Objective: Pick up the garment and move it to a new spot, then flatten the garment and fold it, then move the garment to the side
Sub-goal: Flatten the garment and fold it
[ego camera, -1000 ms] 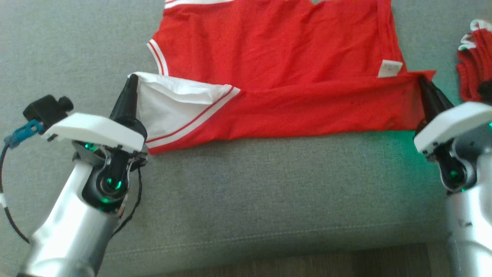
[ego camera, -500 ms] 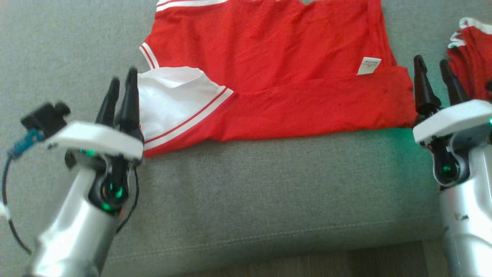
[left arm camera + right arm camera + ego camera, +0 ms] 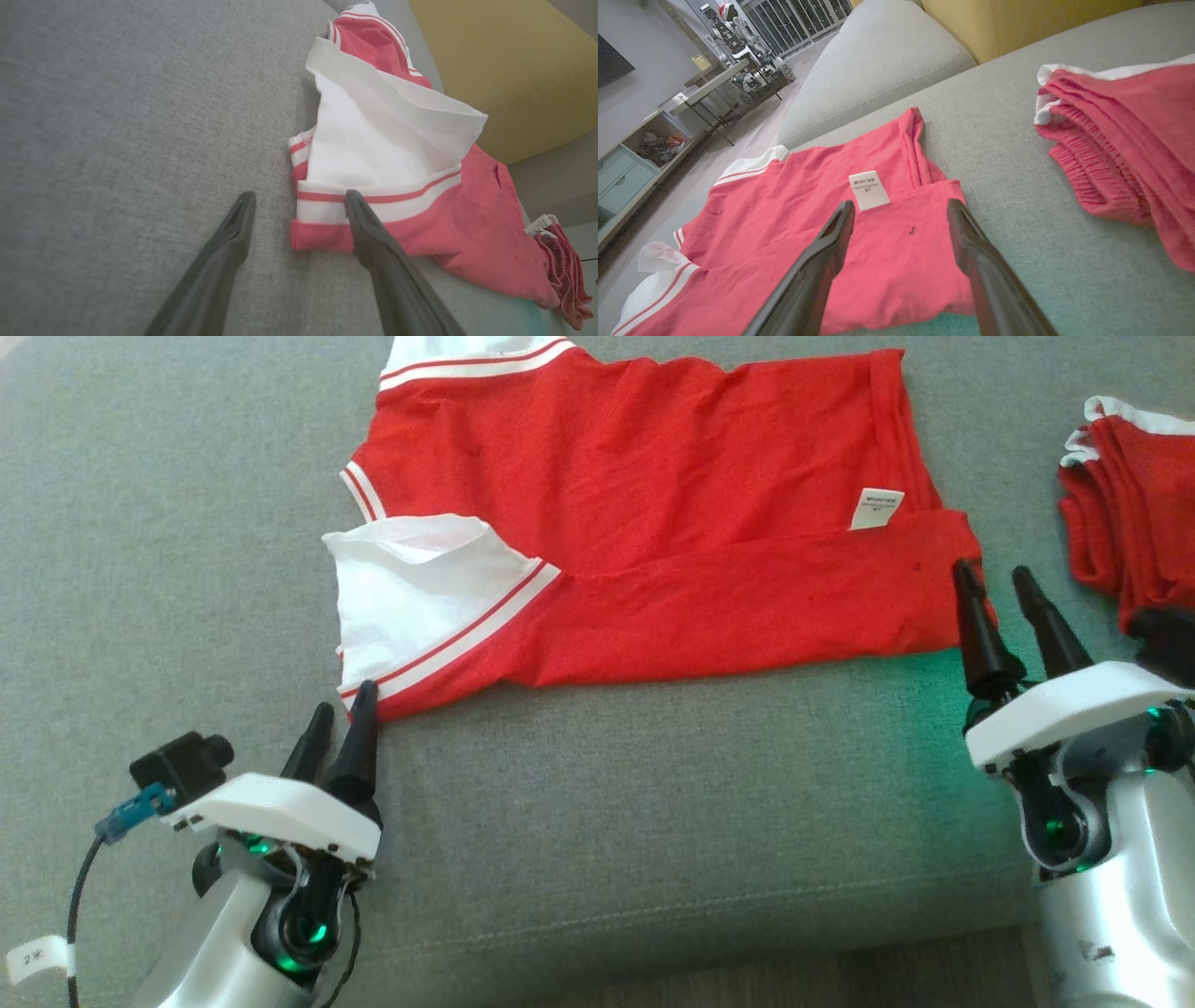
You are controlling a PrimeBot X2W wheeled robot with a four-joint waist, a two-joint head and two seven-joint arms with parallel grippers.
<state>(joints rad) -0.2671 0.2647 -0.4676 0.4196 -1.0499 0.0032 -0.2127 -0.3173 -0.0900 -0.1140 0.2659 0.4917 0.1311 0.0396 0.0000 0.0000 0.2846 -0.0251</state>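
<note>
The garment (image 3: 653, 495) is a red shirt with white sleeves and striped trim, spread on the grey sofa seat (image 3: 597, 784) with its near edge folded over onto itself. My left gripper (image 3: 343, 702) stands open just off the shirt's near left corner, by the white sleeve (image 3: 383, 154); in the left wrist view the left gripper (image 3: 299, 196) holds nothing. My right gripper (image 3: 990, 569) is open at the fold's right end. In the right wrist view the right gripper (image 3: 900, 204) hangs empty over the red cloth (image 3: 784, 210), just below its white label (image 3: 869, 189).
A second red garment (image 3: 1130, 504), folded, lies on the seat at the far right, close to my right gripper. A yellow cushion (image 3: 504, 60) and a grey cushion (image 3: 873, 60) stand behind. The seat's front edge (image 3: 597, 924) runs below both arms.
Both grippers have opened and let go of the shirt's folded edge, then drawn back toward the seat's front. The fold now lies on the shirt. The head view has shifted.
</note>
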